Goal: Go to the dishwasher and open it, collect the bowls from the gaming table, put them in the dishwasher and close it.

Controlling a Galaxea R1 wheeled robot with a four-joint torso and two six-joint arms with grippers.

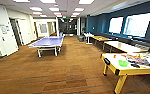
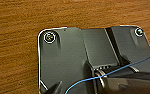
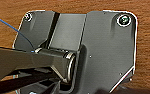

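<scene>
While no writing is legible anywhere, the gaming table [image 1: 131,65] strewn with colourful boxes sits at the head view's lower right on brown carpet [image 1: 66,72]. Whether my grippers are open or closed, I cannot tell.

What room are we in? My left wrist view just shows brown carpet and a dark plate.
Observer: A long room. In the head view a blue ping-pong table stands ahead on the left.
Operator: Is there a table with games on it?
Observer: Yes, the gaming table is close by on the right, on yellow legs, with colourful things on top.
Operator: Any bowls there?
Observer: A green thing lies on it, but I cannot tell if it is a bowl.
</scene>
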